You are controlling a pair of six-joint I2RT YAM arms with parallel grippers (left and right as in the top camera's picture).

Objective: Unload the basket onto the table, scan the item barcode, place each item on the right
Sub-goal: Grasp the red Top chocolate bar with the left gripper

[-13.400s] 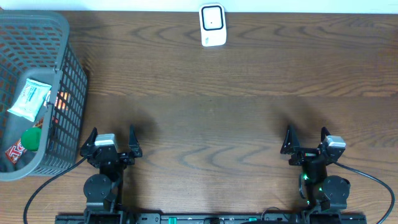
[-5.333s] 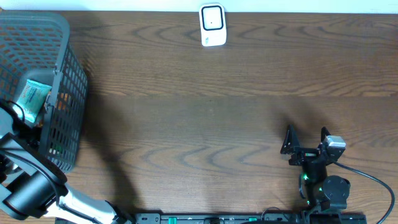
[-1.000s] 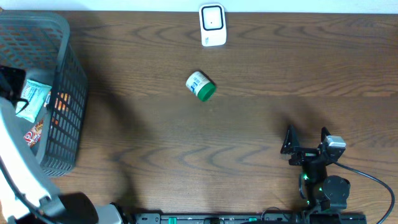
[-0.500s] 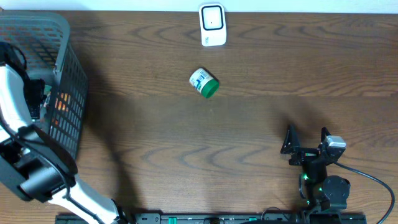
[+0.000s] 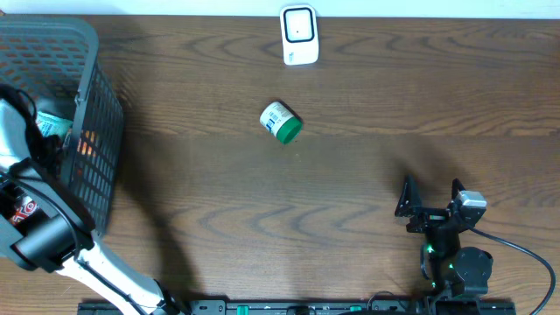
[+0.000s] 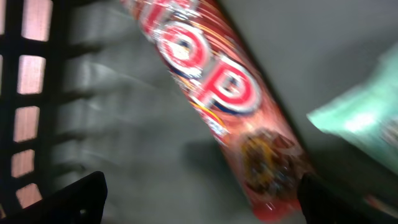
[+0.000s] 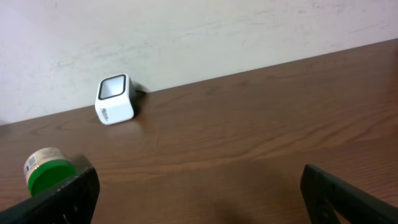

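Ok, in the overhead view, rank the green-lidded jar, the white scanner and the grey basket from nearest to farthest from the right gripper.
Measured from the right gripper, which sits open at the table's near right:
1. The green-lidded jar, lying on its side mid-table, to the left and farther back.
2. The white scanner, at the far edge near the centre.
3. The grey basket, at the table's far left.

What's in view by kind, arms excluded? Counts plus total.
Barcode scanner: 1
Basket: 1
Green-lidded jar: 1
Packets visible in the basket: 3 (red wrapper, mint-green packet, orange packet)
Total: 6
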